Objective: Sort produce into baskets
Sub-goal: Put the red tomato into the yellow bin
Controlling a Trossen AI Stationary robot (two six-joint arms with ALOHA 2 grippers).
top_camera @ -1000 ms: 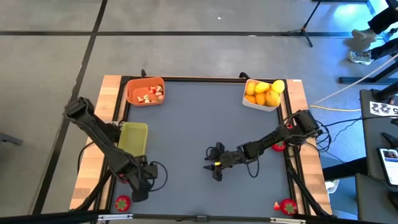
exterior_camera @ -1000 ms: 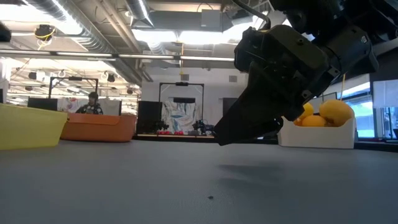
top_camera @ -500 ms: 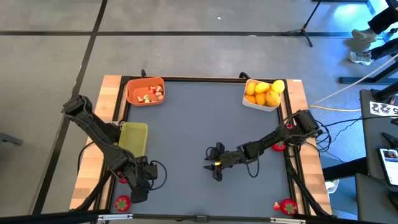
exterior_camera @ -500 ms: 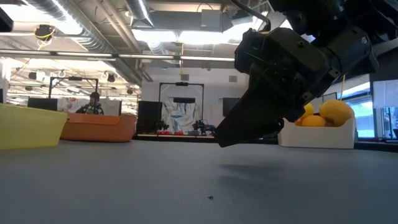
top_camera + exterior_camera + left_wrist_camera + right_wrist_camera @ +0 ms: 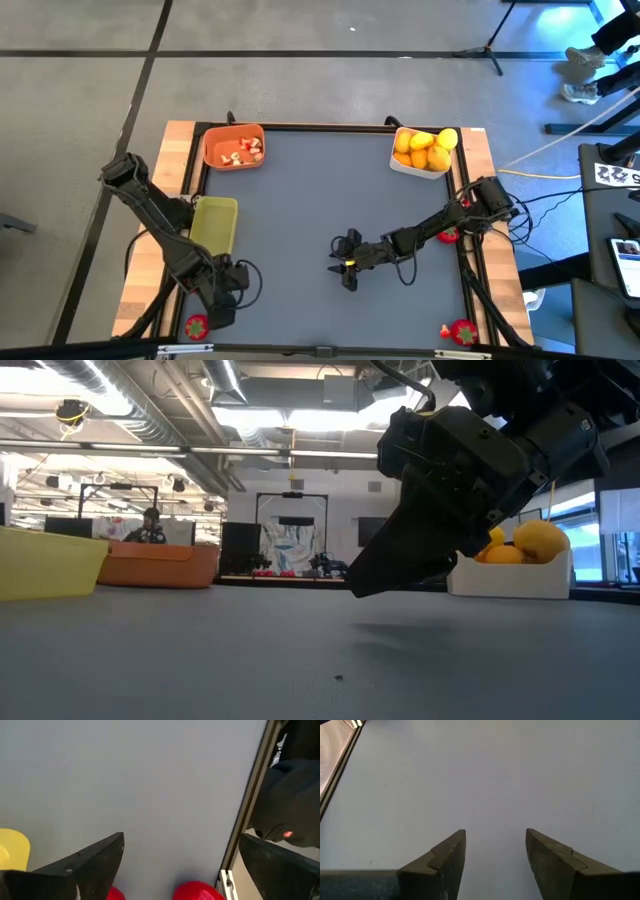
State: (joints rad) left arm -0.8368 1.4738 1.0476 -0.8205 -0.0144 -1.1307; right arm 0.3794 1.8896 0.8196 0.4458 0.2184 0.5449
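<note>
Red toy strawberries with green tops lie nearest the front edge: one [image 5: 197, 324] on the grey surface at the front left corner, another [image 5: 462, 331] at the front right corner, and a third [image 5: 448, 236] partly hidden under the right arm at the right rim. The left pincer [image 5: 222, 298] hangs over the front left of the grey matte surface [image 5: 310, 210], just beside the corner strawberry, its fingers spread wide apart; its wrist view shows a red piece [image 5: 197, 890] low between the fingers, not gripped. Which way the strawberries' tips point cannot be told.

Farther in, the right pincer [image 5: 345, 264] hovers near the middle of the surface, its fingers [image 5: 450, 855] apart with only bare grey between them.

Next to the left arm, the translucent yellow-green rectangular basket [image 5: 214, 222] sits at the left edge, its long axis running front to back. At the far left corner stands the orange rectangular basket [image 5: 233, 146] holding tiny pale-and-red bits [image 5: 242, 152], its long side running left to right. At the far right corner, the white basket [image 5: 419, 163] holds round yellow and orange citrus fruits [image 5: 424, 149], and is turned slightly askew.

Beyond lies grey floor [image 5: 300, 85]; the low view shows a ceiling with ducts and strip lights [image 5: 290, 420] and a person [image 5: 149, 528] in the distance.
</note>
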